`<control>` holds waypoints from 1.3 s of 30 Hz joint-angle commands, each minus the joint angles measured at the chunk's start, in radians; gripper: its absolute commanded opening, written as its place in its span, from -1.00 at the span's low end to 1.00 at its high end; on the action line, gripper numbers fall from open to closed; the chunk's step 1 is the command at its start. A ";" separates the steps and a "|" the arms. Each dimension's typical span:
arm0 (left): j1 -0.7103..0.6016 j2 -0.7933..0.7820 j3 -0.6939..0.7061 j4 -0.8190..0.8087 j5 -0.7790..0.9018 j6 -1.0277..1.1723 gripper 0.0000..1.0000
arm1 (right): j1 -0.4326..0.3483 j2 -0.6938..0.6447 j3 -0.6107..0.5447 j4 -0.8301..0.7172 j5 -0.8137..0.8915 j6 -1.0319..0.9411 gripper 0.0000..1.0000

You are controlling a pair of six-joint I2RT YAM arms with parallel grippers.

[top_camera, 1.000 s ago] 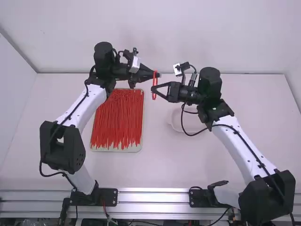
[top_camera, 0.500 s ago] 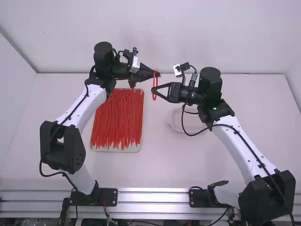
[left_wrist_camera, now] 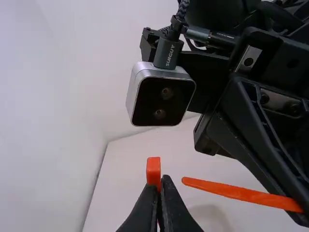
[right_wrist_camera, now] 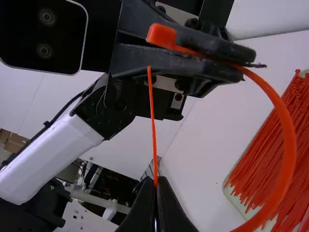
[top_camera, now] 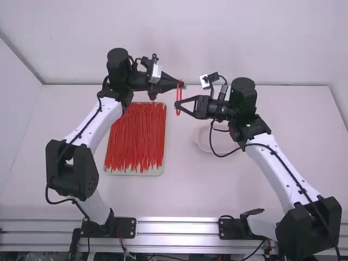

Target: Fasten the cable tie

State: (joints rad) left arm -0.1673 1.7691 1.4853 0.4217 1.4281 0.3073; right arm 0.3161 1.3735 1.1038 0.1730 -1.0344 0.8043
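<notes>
Cable tie (top_camera: 179, 95) between left gripper (top_camera: 182, 85) and right gripper (top_camera: 176, 103), above the table (top_camera: 217, 185); tray (top_camera: 134, 173) perhaps just left.

1. The left gripper (top_camera: 181, 85) and right gripper (top_camera: 177, 103) stand tip to tip above the far middle of the table (top_camera: 217, 190), both clamped on the red cable tie (top_camera: 178, 98). Its loop bars the gap between them.
2. The tray (top_camera: 133, 173) heaped with spare ties (top_camera: 136, 138) fills the ground left of the middle, below the left arm.
3. A pale low thing, perhaps a dish (top_camera: 202, 143), lies under the right arm.
4. The near middle, far right and far left of the table lie open.
</notes>
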 commanded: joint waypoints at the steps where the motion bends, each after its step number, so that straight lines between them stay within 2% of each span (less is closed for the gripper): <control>1: 0.011 -0.010 -0.005 0.006 0.003 -0.004 -0.96 | -0.009 0.000 -0.012 0.003 -0.013 0.000 -1.00; 39: 0.010 -0.010 -0.005 -0.021 0.053 0.000 -0.96 | -0.011 0.000 -0.012 0.030 0.019 0.012 -1.00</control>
State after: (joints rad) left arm -0.1646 1.7691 1.4853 0.3996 1.4586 0.3077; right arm 0.3092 1.3735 1.1038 0.1898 -1.0115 0.8097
